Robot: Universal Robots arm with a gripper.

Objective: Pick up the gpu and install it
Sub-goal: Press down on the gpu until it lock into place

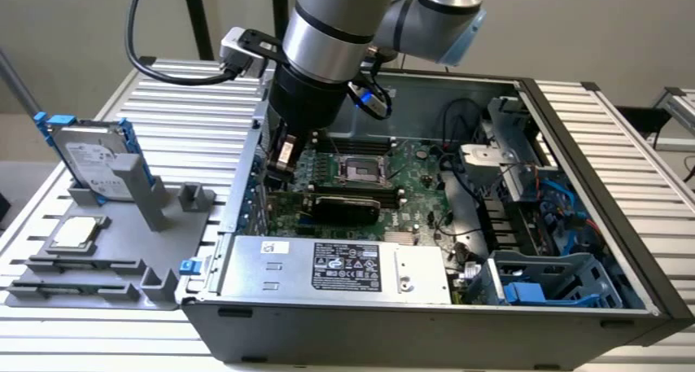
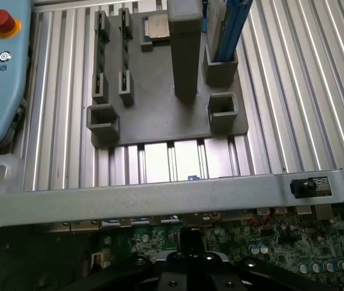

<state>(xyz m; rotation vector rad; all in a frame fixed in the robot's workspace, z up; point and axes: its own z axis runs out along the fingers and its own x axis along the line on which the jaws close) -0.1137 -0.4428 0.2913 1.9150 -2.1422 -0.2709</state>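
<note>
Installation looks to be at its closing stage rather than at the pick-up. The gpu (image 1: 342, 203) is already inside the computer case (image 1: 434, 311). It stands on edge across the motherboard (image 1: 426, 162), between the processor socket and the silver power supply (image 1: 337, 266). Its black cooler faces the camera, with a strip of green board along the lower edge. It looks level and parallel to the slots, though whether it is pressed fully home cannot be told from here.

The gripper (image 1: 280, 164) hangs low inside the case, near the wall on the exterior view's left and just beyond that end of the card. Its jaws are fully closed, and nothing can be made out between them. In the wrist view the gripper (image 2: 190, 264) sits right above the green board, next to the case's metal edge. Whether the tips touch the card or the board cannot be told.

As a judgement, any further move here calls for care. The arm is in a tight pocket between the case wall, upright components and cables, so it needs a straight vertical path with no sideways sweep. The card's seating and its bracket end would need checking.

Outside the case, the hard drive (image 1: 93, 156) in its blue frame stands upright in the grey fixture (image 1: 109, 262), well apart from the work.
</note>
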